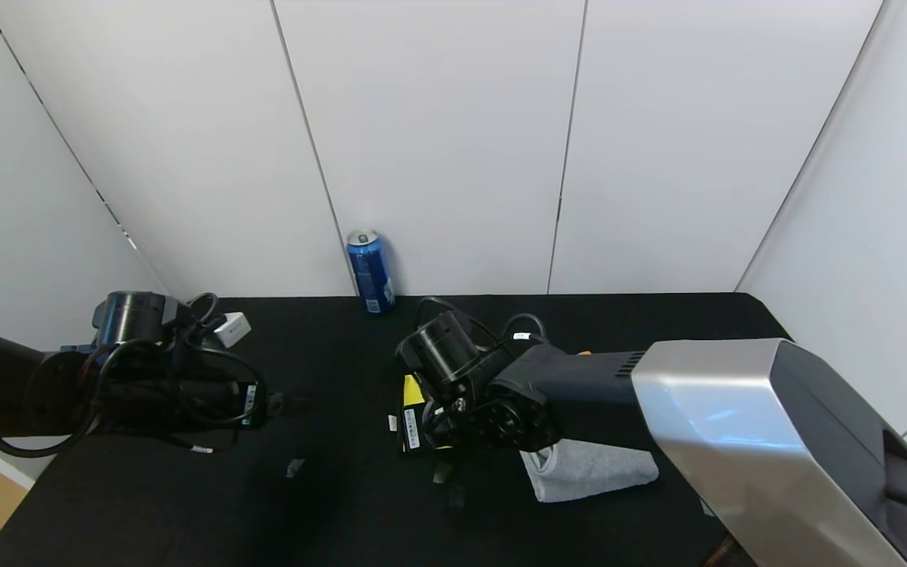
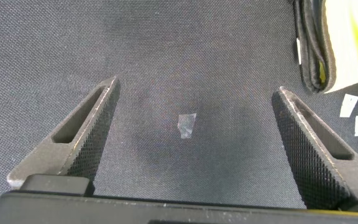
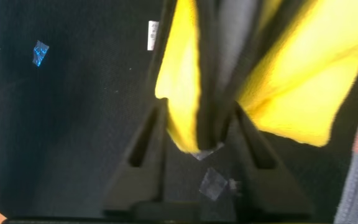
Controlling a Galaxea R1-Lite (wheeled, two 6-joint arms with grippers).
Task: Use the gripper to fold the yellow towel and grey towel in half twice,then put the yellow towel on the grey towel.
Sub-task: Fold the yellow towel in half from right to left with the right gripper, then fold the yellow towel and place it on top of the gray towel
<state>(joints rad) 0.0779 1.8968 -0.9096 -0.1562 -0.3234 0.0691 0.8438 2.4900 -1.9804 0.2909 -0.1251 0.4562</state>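
Black cloth-covered tabletop [image 1: 186, 504]. Left tool [image 2: 194, 115]: fingers spread wide apart with nothing between them, hovering over bare tabletop at the left, above a small scrap of clear tape [image 2: 186, 124]. Right tool [image 3: 199, 140]: at centre, fingers close on either side of a hanging fold of the bright yellow soft towel [image 3: 303, 81] with grey reverse; clamped or just loosened, cannot tell. Folded mid-grey terry towel [image 1: 591, 468]: lying flat beneath the right arm, just beside the yellow towel. Blue drinks can [image 1: 369, 270]: upright at the far edge.
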